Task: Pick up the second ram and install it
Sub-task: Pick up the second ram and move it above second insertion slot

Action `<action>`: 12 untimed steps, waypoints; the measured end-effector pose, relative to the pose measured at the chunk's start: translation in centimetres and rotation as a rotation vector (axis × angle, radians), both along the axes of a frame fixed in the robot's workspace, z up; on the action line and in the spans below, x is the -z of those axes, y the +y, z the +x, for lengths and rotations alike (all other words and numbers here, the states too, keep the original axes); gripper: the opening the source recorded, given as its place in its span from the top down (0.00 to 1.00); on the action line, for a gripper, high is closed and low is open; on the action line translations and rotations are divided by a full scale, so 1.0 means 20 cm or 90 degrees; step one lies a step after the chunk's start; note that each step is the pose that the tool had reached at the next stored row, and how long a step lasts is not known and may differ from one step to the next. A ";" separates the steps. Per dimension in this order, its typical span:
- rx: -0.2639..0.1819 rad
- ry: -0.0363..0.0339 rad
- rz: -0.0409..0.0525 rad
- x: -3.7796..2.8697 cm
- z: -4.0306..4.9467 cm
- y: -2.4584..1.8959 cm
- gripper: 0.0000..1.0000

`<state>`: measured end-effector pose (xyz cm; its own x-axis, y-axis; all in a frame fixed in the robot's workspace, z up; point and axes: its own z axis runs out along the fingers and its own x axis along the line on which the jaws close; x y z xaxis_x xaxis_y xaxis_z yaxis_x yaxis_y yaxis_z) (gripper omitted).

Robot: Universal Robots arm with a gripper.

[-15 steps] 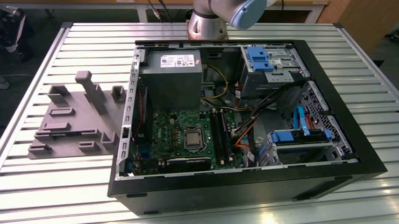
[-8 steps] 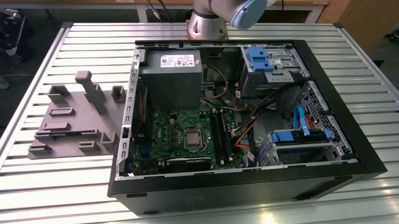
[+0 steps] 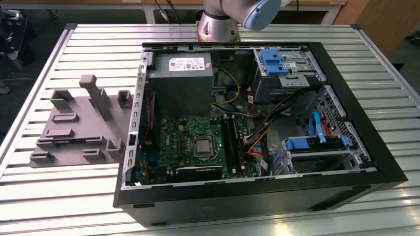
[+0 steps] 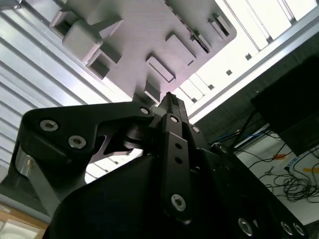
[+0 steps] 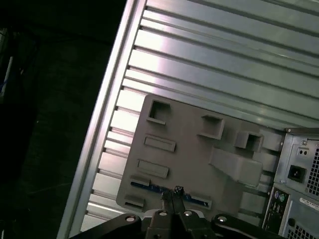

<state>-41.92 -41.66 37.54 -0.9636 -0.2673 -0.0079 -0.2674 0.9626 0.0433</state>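
Note:
The second ram (image 5: 147, 187) is a thin dark blue strip lying in a slot at one edge of the grey fixture plate (image 5: 189, 149). In the first wrist view my gripper (image 5: 173, 192) hangs well above the plate, its shut fingertips lined up over the strip, with nothing held between them. The second wrist view shows the two black fingers (image 4: 172, 117) pressed together over the plate (image 4: 144, 35). In the exterior view the plate (image 3: 75, 130) lies to the left of the open computer case (image 3: 262, 123). Inside it, dark memory slots (image 3: 231, 142) run beside the silver processor (image 3: 202, 146).
The ribbed aluminium table (image 3: 78, 187) carries everything; its edge (image 5: 107, 114) runs close to the plate. Upright blocks (image 3: 98, 98) rise from the plate. The case's rear panel (image 5: 299, 184) stands right beside the plate. Cables, a power supply (image 3: 180, 78) and blue drive bays (image 3: 308, 145) crowd the case.

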 end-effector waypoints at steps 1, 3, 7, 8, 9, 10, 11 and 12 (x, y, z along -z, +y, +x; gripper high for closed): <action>-0.012 0.0000 0.0000 0.002 0.000 0.000 0.89; -0.032 0.0001 -0.0001 0.003 0.000 0.000 0.89; -0.035 0.0000 0.0000 0.004 0.000 0.000 0.89; -0.035 0.0000 0.0001 0.004 0.000 0.000 0.89; -0.035 0.0000 0.0000 0.004 0.000 0.000 0.89; -0.035 0.0000 0.0000 0.004 0.000 0.000 0.89; -0.035 0.0000 0.0000 0.004 0.000 0.000 0.89; -0.035 0.0000 0.0000 0.004 0.000 0.000 0.89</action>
<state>-41.92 -41.66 37.46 -0.9472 -0.3206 -0.0079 -0.3206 0.9462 0.0434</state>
